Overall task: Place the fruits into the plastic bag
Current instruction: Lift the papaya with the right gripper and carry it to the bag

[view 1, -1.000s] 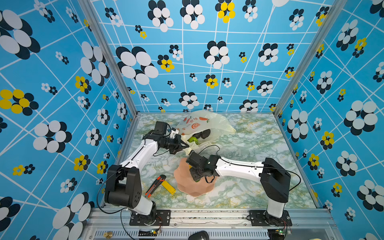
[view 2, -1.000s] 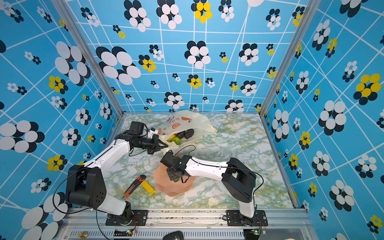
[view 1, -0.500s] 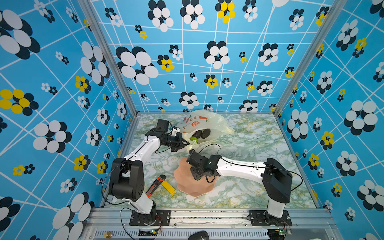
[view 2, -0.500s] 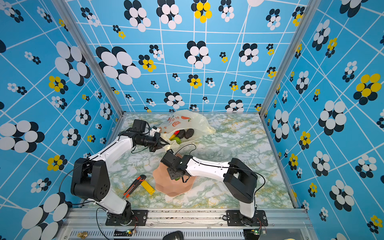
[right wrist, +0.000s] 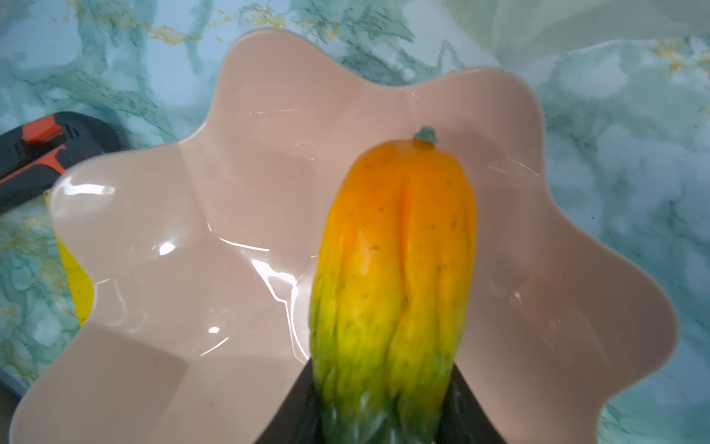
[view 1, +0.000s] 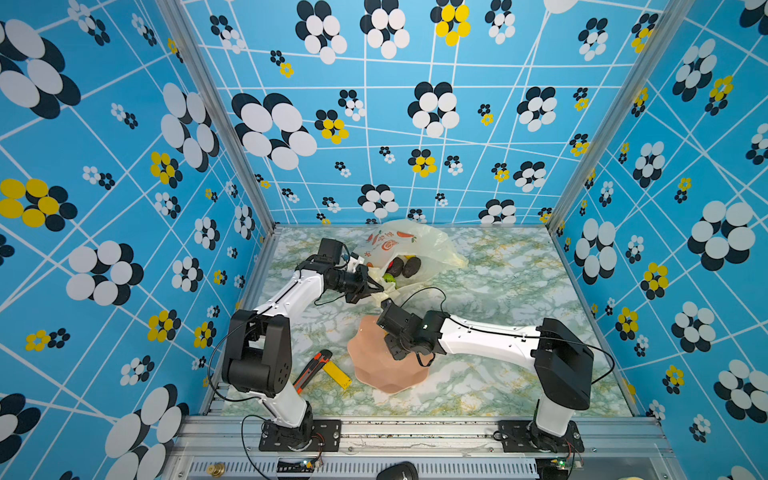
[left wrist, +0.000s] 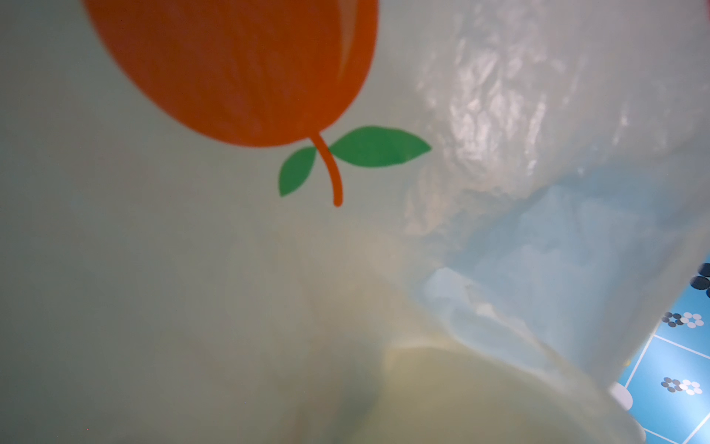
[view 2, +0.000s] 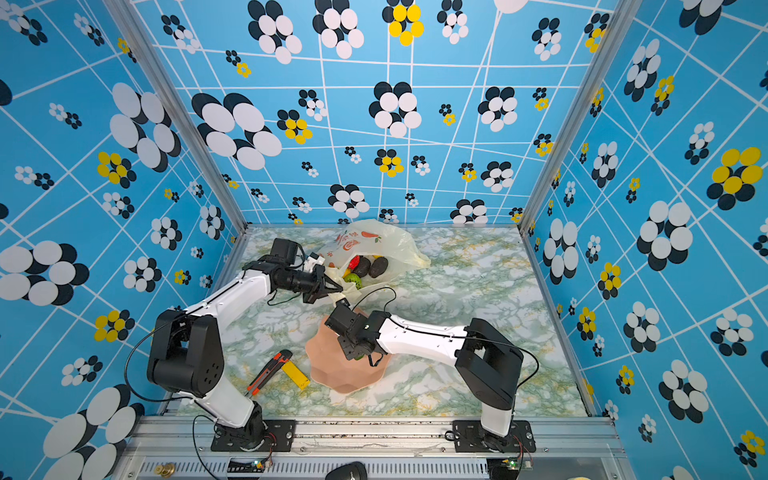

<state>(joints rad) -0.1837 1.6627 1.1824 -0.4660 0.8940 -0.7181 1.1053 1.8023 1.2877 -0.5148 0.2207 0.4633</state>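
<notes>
The plastic bag (view 1: 430, 243) (view 2: 392, 243) lies at the back of the table with its mouth facing forward. Inside it are two black bumpy fruits (view 1: 411, 267) (view 2: 378, 266), a green round one (view 1: 388, 277) and a red piece (view 2: 354, 262). My left gripper (view 1: 371, 286) (view 2: 332, 286) is shut on the bag's near edge, and the bag's printed plastic (left wrist: 230, 269) fills the left wrist view. My right gripper (right wrist: 384, 417) is shut on a green-orange elongated fruit (right wrist: 395, 269), held just above the pink bowl (right wrist: 192, 238) (view 1: 374, 376) (view 2: 332, 376).
An orange-black utility knife (view 1: 311, 368) (right wrist: 46, 146) and a flat yellow block (view 1: 337, 374) (right wrist: 77, 292) lie on the marble table just left of the bowl. Blue patterned walls close in three sides. A cable loops above the right wrist (view 1: 419, 291).
The left arm has shifted slightly toward the back right, keeping its grip on the bag's edge. The right gripper has stayed over the bowl with the fruit.
</notes>
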